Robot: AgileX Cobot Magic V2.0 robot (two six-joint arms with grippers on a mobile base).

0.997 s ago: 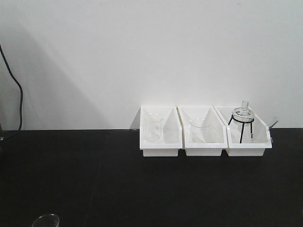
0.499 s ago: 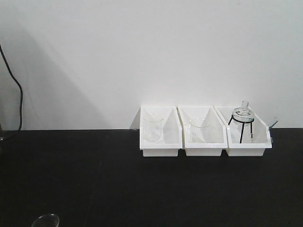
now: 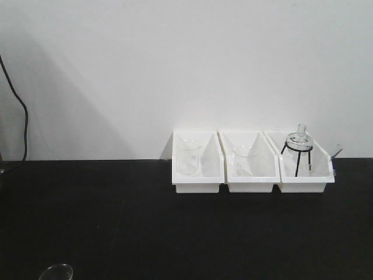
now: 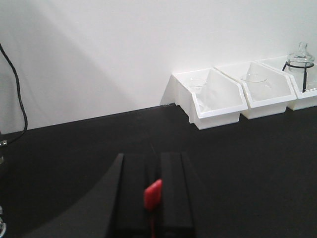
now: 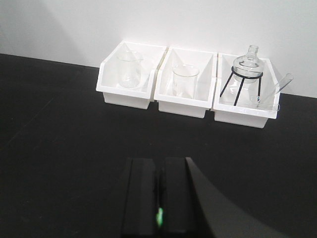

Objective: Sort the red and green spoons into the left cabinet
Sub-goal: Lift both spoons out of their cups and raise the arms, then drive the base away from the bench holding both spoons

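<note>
Two spoons, one per gripper, over black worktop.
Left gripper point(image 4: 152, 158) is pinching the red spoon point(image 4: 152, 194) between narrow jaws, the red bowl showing in the gap. Right gripper point(image 5: 159, 162) is clamping tight on the green spoon point(image 5: 159, 216), only a green sliver showing. Both are hovering over the black worktop point(image 3: 175, 233), facing three white bins point(image 3: 250, 186) sitting side by side against the wall, holding glass beakers point(image 3: 187, 158) and a flask point(image 3: 299, 140) on a black stand.
</note>
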